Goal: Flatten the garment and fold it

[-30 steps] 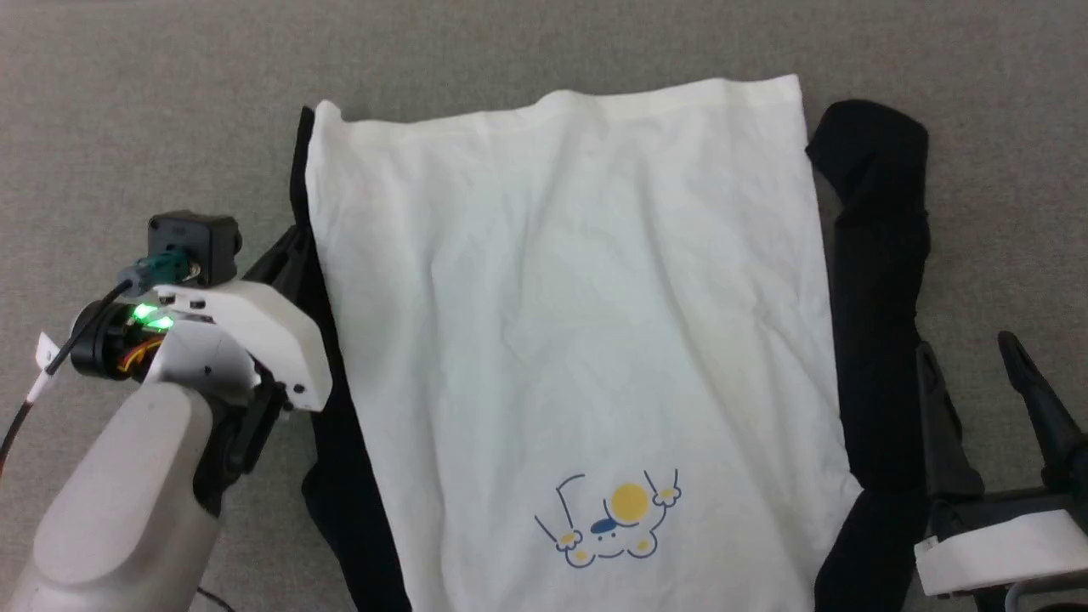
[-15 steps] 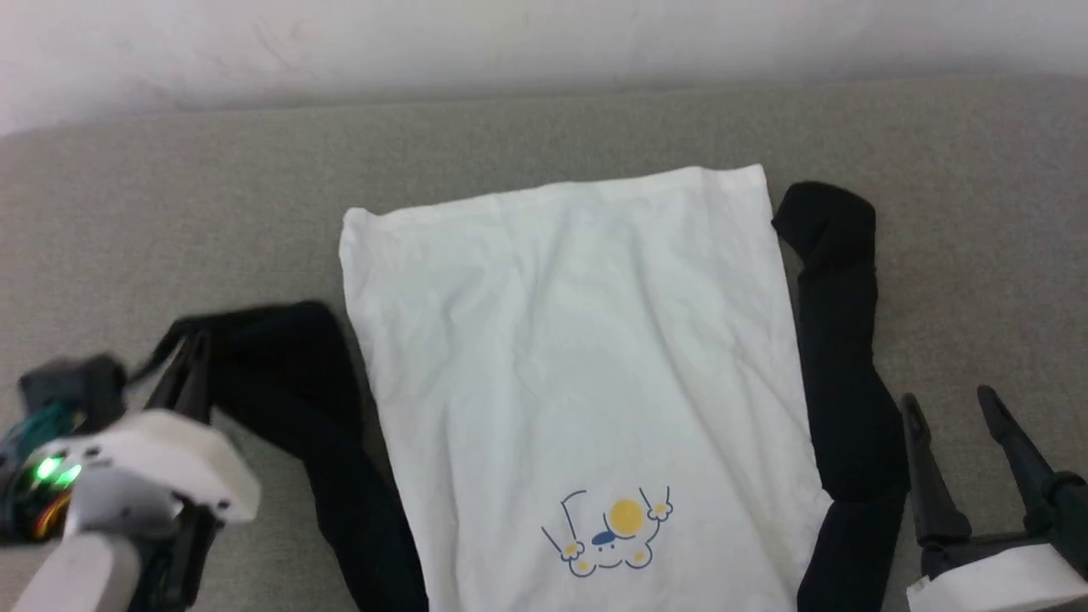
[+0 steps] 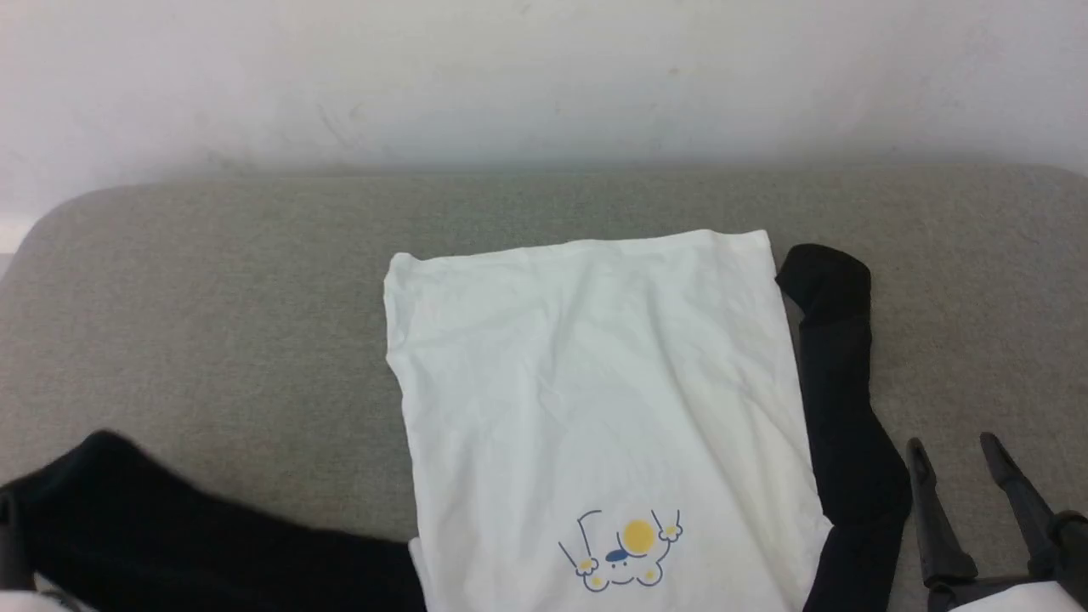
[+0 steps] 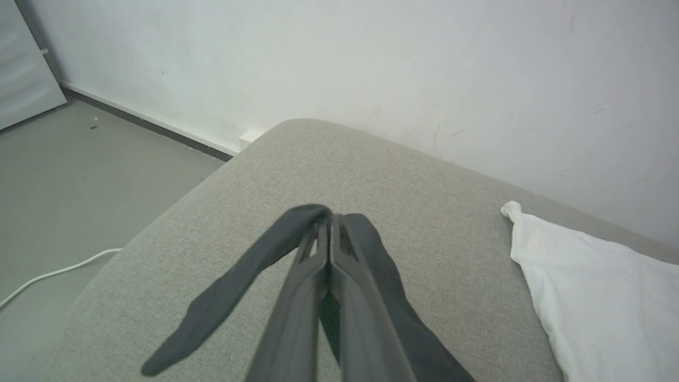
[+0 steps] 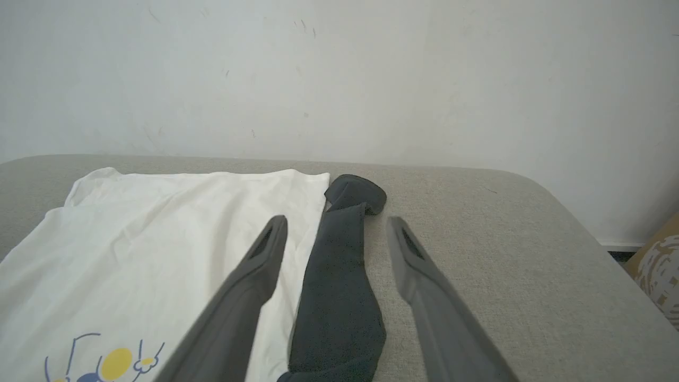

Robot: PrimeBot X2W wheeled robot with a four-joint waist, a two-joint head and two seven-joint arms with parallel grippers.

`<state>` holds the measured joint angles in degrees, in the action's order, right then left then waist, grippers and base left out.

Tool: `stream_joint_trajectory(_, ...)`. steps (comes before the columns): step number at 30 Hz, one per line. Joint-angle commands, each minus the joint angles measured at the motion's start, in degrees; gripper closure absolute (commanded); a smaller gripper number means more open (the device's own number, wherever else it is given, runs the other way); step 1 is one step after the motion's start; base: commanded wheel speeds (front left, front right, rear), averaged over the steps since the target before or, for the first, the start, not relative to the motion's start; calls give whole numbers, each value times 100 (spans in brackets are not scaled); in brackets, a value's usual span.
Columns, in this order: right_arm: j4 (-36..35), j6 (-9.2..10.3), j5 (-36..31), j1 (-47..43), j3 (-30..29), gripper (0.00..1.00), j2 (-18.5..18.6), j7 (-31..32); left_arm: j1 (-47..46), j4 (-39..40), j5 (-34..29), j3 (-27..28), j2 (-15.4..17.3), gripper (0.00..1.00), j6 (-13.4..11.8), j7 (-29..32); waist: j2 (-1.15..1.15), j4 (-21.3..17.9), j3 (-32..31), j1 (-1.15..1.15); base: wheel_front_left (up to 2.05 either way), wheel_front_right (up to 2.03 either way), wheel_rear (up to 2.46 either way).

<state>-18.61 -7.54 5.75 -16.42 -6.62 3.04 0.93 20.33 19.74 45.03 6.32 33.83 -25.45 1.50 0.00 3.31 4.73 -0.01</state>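
The garment lies face up on the grey cushion, its white body (image 3: 595,399) spread flat and the yellow-and-blue print (image 3: 625,552) nearest me. Along the body's right edge runs the right black sleeve (image 3: 837,399), cuff folded over at the far end. The left black sleeve (image 3: 170,544) stretches out to the lower left. My left gripper (image 4: 330,217) is shut on that sleeve (image 4: 371,249), whose cloth drapes over both sides of the fingers. Just right of the right sleeve (image 5: 339,286), my right gripper (image 3: 950,442) stands open and empty above the cushion.
The grey cushion (image 3: 212,297) ends at a white wall behind. Its rounded left corner (image 4: 254,143) drops to a grey floor with a white cable (image 4: 53,273). A cardboard box (image 5: 658,265) stands beyond the cushion's right end.
The head camera has tilted up, bringing the wall into view. My left gripper has drawn the left sleeve from alongside the white body out to the lower left. The right gripper stays open.
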Motion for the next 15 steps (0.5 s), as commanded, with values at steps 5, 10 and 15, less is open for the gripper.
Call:
stream_joint_trajectory(5,35,5,89,-152,7,0,-16,-36,535,181,157,328,-93,100,-14,-128,0,203,-225,1,0,0,0)
stream_joint_trajectory(10,29,5,107,-208,26,0,-16,-16,656,292,119,290,-70,100,46,-155,0,301,-324,1,0,0,0)
stream_joint_trajectory(15,-42,5,114,-136,-142,0,-16,-28,363,601,-103,-46,69,100,102,-102,0,321,-383,1,0,0,0)
